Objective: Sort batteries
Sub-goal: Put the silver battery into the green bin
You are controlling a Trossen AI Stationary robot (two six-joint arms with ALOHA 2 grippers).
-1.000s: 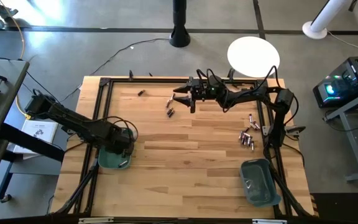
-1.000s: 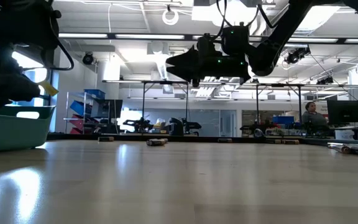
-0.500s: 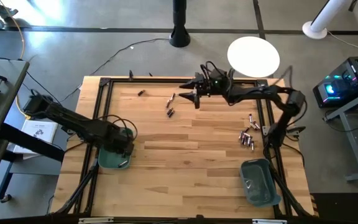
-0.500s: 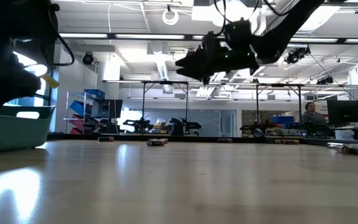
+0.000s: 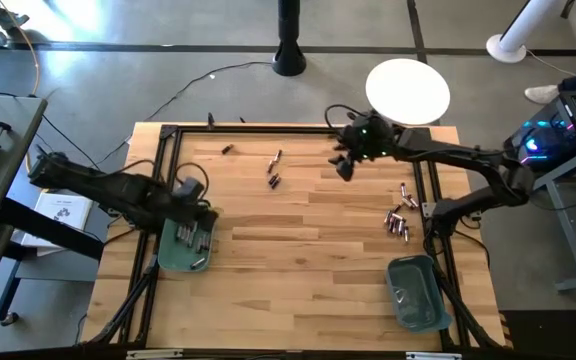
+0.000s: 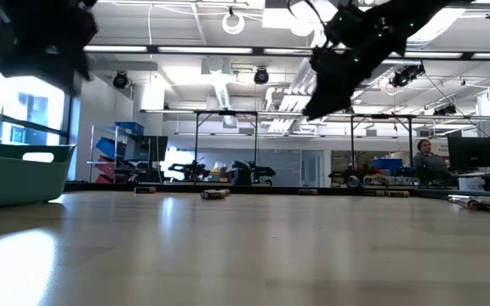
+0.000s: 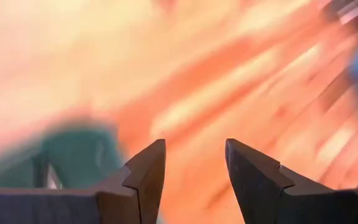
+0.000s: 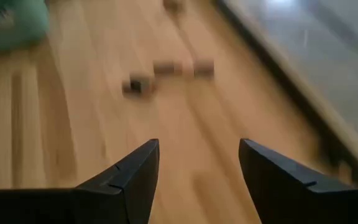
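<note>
Sorting partly done: the left claw (image 5: 200, 232) is hanging open and empty over the left bin (image 5: 173, 258); the right claw (image 5: 345, 165), open and empty, is hovering beside loose batteries (image 5: 274, 170). Right bin (image 5: 416, 293) seemingly holds some; a cluster (image 5: 398, 222) is waiting on the counter (image 5: 298, 260).

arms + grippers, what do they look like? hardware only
Both arms are dark, slim, jointed links with black cables looped along them. The right gripper and left gripper each have two dark wedge-shaped fingers with stepped inner faces. No markings readable.
</note>
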